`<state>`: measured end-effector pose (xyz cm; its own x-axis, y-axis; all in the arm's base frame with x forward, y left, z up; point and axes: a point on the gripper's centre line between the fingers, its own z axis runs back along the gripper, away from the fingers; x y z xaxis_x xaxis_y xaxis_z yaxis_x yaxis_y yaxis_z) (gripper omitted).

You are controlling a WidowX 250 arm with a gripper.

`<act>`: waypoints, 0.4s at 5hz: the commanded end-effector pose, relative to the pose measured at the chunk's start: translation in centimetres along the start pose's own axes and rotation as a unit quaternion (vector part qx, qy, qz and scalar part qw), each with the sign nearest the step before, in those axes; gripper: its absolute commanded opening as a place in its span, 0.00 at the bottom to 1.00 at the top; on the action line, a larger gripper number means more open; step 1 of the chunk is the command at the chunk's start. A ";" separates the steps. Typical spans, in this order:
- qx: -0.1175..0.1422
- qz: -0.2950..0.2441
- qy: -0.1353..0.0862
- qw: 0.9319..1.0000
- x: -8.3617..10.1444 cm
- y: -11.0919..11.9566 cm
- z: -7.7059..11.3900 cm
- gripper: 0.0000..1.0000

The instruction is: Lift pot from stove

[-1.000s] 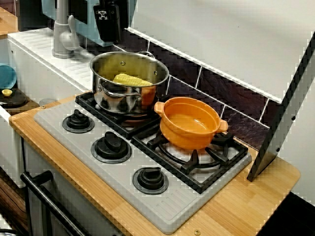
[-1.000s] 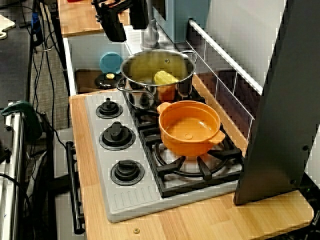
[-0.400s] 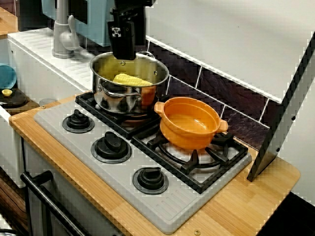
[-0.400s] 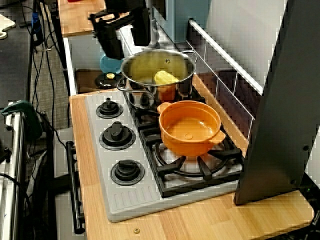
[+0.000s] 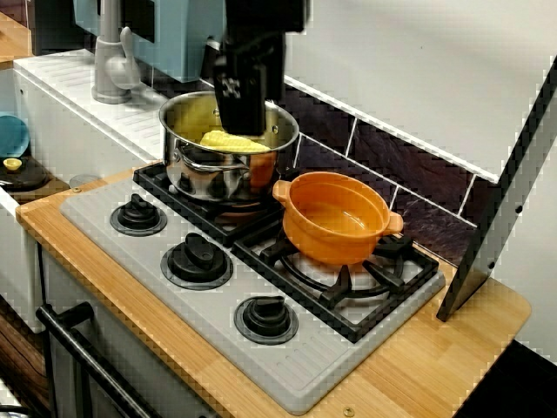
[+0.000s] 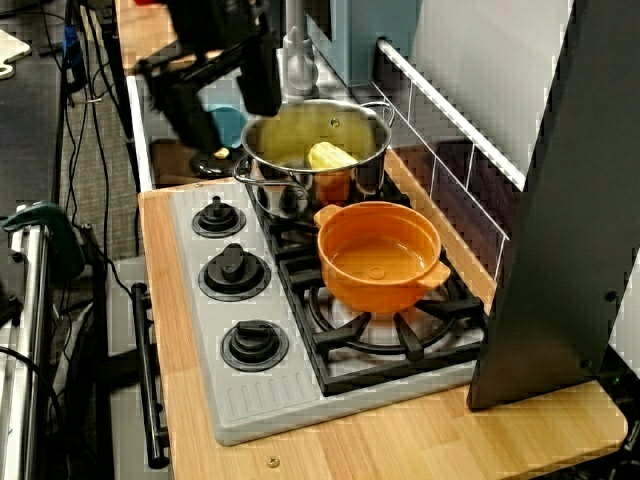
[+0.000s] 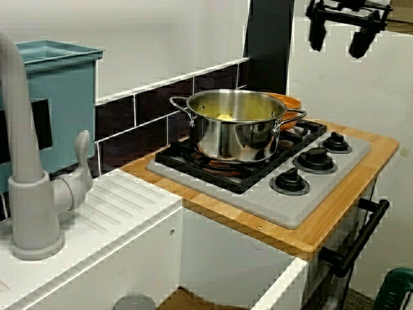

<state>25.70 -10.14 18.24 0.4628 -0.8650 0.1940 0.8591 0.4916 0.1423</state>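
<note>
The small orange pot stands empty on the right burner grate of the grey stove. From the sink side only a sliver of the orange pot shows behind the steel pot. My black gripper hangs in the air in front of the steel pot, left of and well apart from the orange pot. Its two fingers are spread wide with nothing between them.
A shiny steel pot holding a corn cob sits on the back burner, touching the orange pot's handle. Three black knobs line the stove's front. A dark slanted panel stands right; a grey faucet is left.
The gripper has travelled from the back left, near the faucet, toward the stove, now in front of the steel pot. It stays open. Both pots are unmoved.
</note>
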 end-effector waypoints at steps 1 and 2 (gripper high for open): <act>-0.027 -0.053 -0.019 0.998 1.4 -1.6 -1.6 1.00; -0.019 -0.057 -0.014 0.998 2.9 -1.1 -2.1 1.00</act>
<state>26.33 -13.29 15.33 0.3622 -0.9162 0.1716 0.9198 0.3811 0.0932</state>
